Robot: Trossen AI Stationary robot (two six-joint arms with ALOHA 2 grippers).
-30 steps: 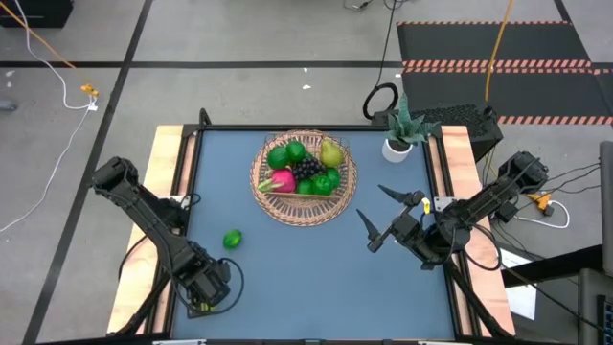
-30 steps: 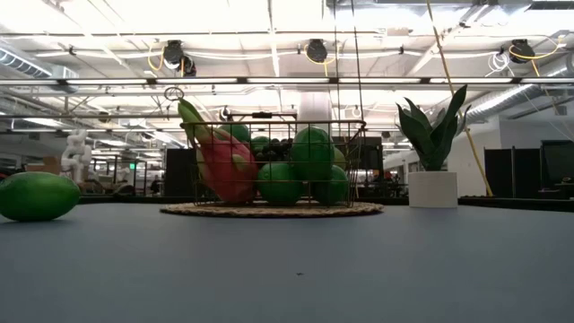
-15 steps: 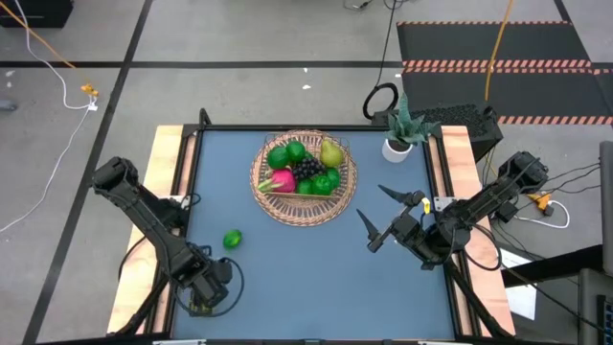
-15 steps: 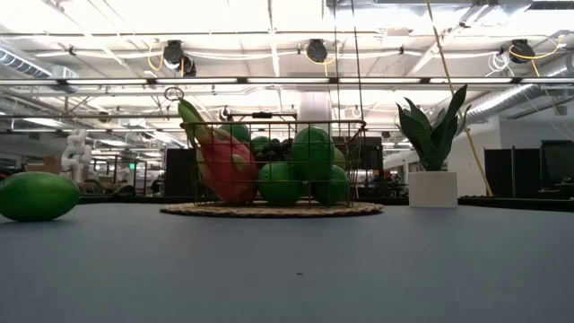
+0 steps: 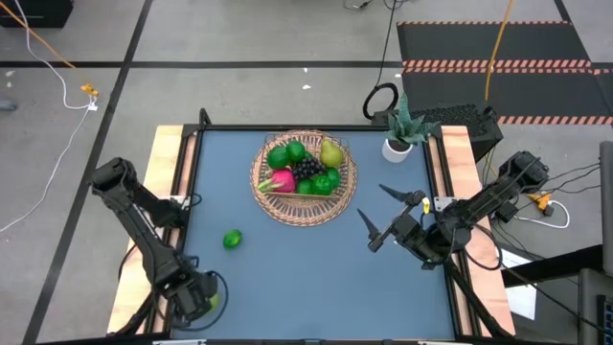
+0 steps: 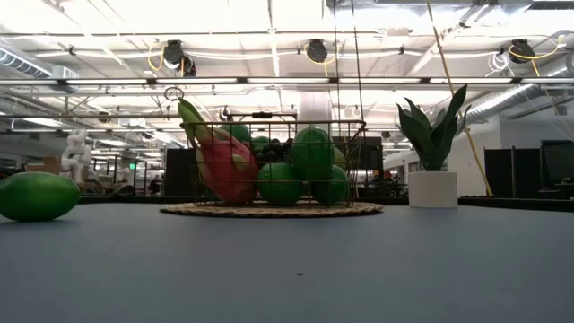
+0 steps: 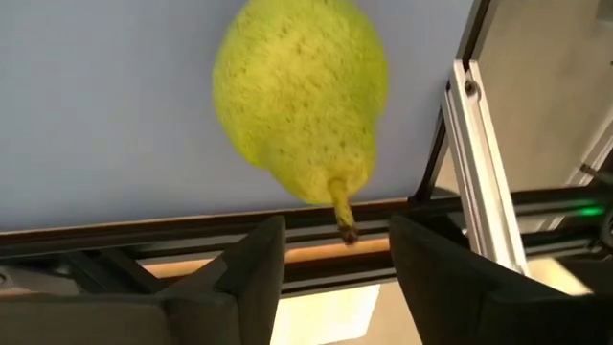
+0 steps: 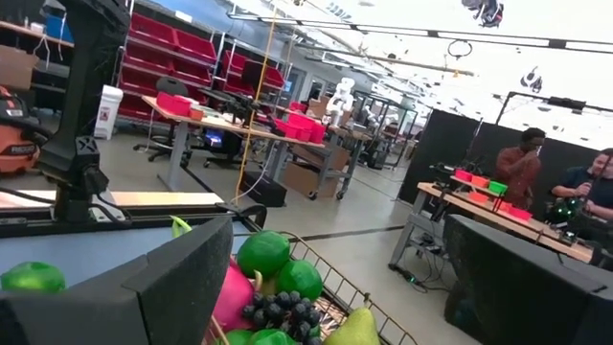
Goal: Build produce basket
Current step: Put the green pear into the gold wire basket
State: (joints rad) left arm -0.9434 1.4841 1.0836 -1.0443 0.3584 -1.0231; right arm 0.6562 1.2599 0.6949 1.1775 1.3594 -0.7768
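The wicker basket (image 5: 305, 178) stands at the table's far middle, holding green fruits, a pear, a pink dragon fruit and dark grapes; it also shows in the low view (image 6: 272, 209). One round green fruit (image 5: 232, 240) lies on the table left of centre. A yellow-green pear (image 7: 302, 96) lies on the table by the near left corner, its stem toward the frame rail. My left gripper (image 5: 196, 299) is open just above it, fingers either side of the stem end (image 7: 341, 220), not touching. My right gripper (image 5: 376, 216) is open and empty over the table's right side.
A small white pot with a green plant (image 5: 397, 144) stands at the far right corner. The table's black frame rail (image 7: 460, 105) runs close beside the pear. People sit at benches (image 8: 522, 163) in the room beyond the table.
My left gripper has moved toward the table's near left corner and now stands over the pear there. The fruits and the basket have stayed in place.
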